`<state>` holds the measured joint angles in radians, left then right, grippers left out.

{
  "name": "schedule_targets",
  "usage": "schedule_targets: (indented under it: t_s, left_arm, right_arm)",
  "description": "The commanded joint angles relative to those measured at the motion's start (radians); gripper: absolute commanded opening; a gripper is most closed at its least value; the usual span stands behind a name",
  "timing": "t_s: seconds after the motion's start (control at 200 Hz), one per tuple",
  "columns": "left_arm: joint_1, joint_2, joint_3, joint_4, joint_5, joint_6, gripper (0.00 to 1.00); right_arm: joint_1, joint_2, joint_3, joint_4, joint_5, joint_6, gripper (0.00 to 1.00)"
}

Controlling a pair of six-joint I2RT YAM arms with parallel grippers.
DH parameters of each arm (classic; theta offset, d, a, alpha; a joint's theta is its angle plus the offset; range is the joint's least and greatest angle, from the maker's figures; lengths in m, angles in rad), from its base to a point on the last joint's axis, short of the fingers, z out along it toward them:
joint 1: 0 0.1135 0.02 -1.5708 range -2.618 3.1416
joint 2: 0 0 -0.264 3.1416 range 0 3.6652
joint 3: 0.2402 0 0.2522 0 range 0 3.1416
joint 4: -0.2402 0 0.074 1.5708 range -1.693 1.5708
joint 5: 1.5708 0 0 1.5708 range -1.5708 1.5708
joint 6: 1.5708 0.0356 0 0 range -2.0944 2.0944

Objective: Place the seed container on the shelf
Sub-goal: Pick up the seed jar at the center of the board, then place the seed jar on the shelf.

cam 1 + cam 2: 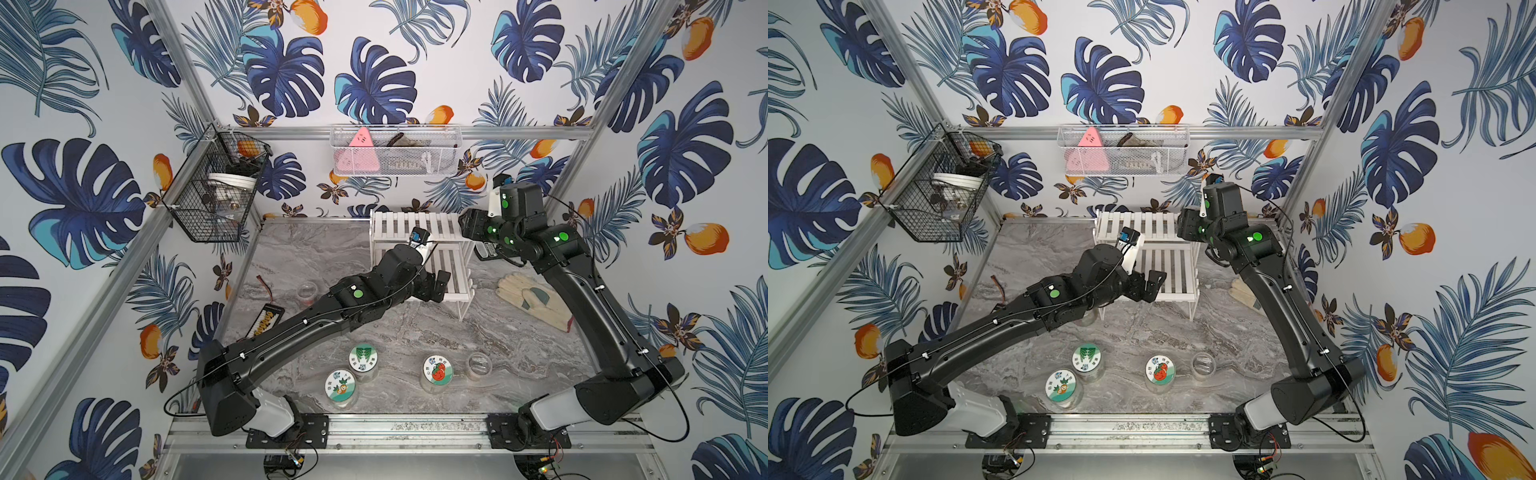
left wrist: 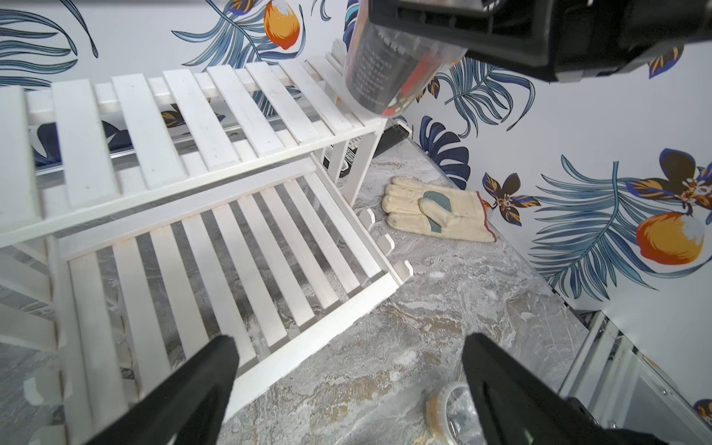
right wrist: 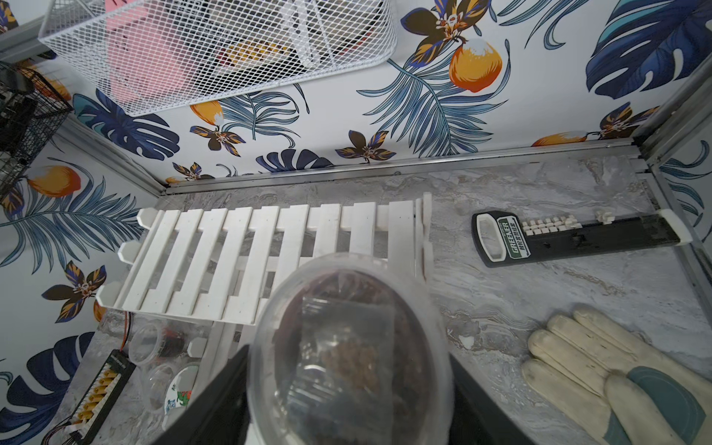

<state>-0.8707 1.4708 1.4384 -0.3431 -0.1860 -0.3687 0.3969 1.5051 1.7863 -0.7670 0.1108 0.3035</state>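
Your right tool is clamped on the clear seed container, held tilted just over the right end of the upper tier of the shelf. Your left tool stands wide open and empty near the lower tier's front edge.

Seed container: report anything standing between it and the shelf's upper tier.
Nothing visible does. The right gripper holds the seed container above one end of the shelf, over its upper tier, whose slats are bare. The left gripper hangs open near the lower tier's front edge, away from that spot.
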Motion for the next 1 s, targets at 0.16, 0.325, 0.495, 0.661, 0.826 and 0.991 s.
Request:
schedule_targets:
  t_s: [0.16, 0.325, 0.495, 0.661, 0.826, 0.991]
  left_arm:
    - [0.02, 0.04, 0.046, 0.019, 0.007, -0.037, 0.99]
    - [0.03, 0.042, 0.045, 0.026, 0.013, -0.047, 0.99]
    - [0.048, 0.043, 0.05, 0.023, 0.031, -0.055, 0.99]
    - [0.054, 0.047, 0.056, 0.023, 0.043, -0.056, 0.99]
    - [0.059, 0.052, 0.06, 0.019, 0.057, -0.057, 0.99]
    - [0.062, 0.058, 0.063, 0.021, 0.069, -0.061, 0.99]
  right_arm:
    - [-0.044, 0.081, 0.081, 0.01, -0.076, 0.035, 0.7]
    - [-0.046, 0.106, 0.101, 0.032, -0.113, 0.047, 0.7]
    - [-0.046, 0.16, 0.139, 0.021, -0.116, 0.047, 0.69]
    - [-0.046, 0.203, 0.169, 0.005, -0.097, 0.051, 0.7]
    - [-0.047, 0.226, 0.188, -0.023, -0.073, 0.051, 0.7]
    - [-0.047, 0.237, 0.206, -0.049, -0.043, 0.049, 0.71]
